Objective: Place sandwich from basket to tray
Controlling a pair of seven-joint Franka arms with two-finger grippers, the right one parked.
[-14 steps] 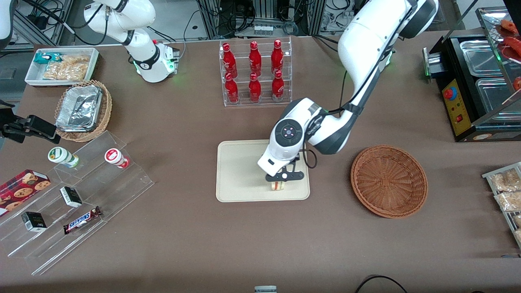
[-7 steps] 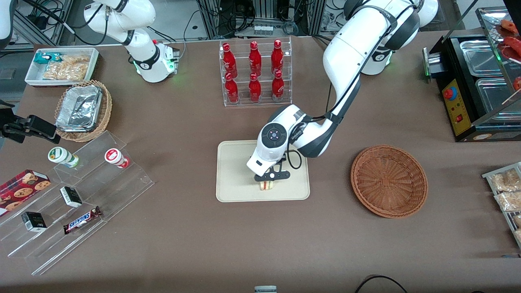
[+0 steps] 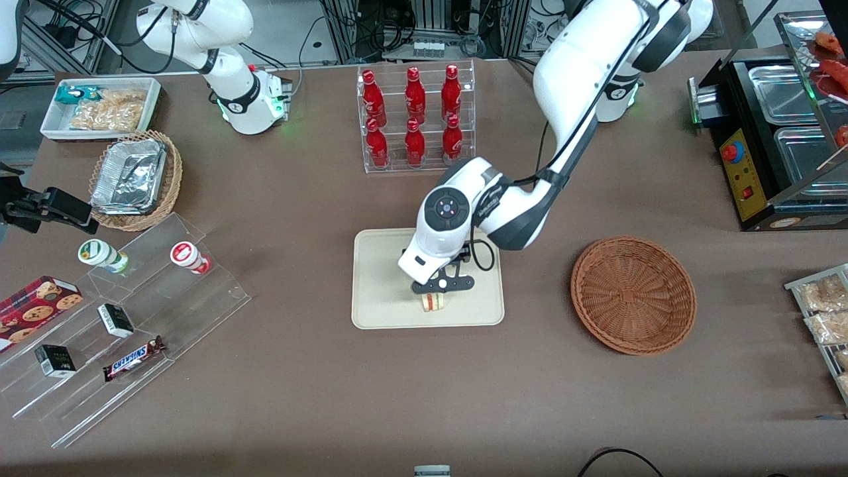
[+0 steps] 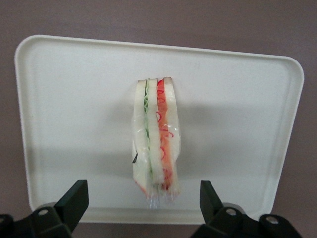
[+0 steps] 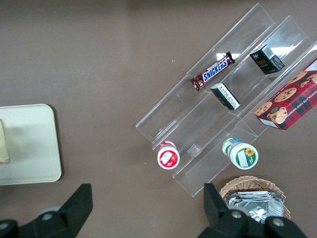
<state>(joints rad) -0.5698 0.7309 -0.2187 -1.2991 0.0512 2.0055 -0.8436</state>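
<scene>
The sandwich [image 3: 432, 302], a white bread wedge with red and green filling, lies on the beige tray [image 3: 377, 278], near the tray's middle. In the left wrist view the sandwich [image 4: 156, 136] rests alone on the tray [image 4: 64, 99]. My left gripper [image 3: 442, 286] hangs just above the sandwich, open and empty, its black fingertips [image 4: 74, 198] wide apart on either side of the wedge, clear of it. The reddish-brown wicker basket [image 3: 633, 295] sits empty beside the tray, toward the working arm's end of the table.
A clear rack of red bottles [image 3: 415, 116] stands farther from the front camera than the tray. Toward the parked arm's end are acrylic steps with snacks [image 3: 126, 318], a tan basket of foil trays [image 3: 136, 179] and a white bin [image 3: 99, 106]. A black food warmer [image 3: 775, 132] stands at the working arm's end.
My gripper carried the sandwich sideways over the tray toward the parked arm's end, let it go, and has risen slightly. The sandwich now lies free on the tray.
</scene>
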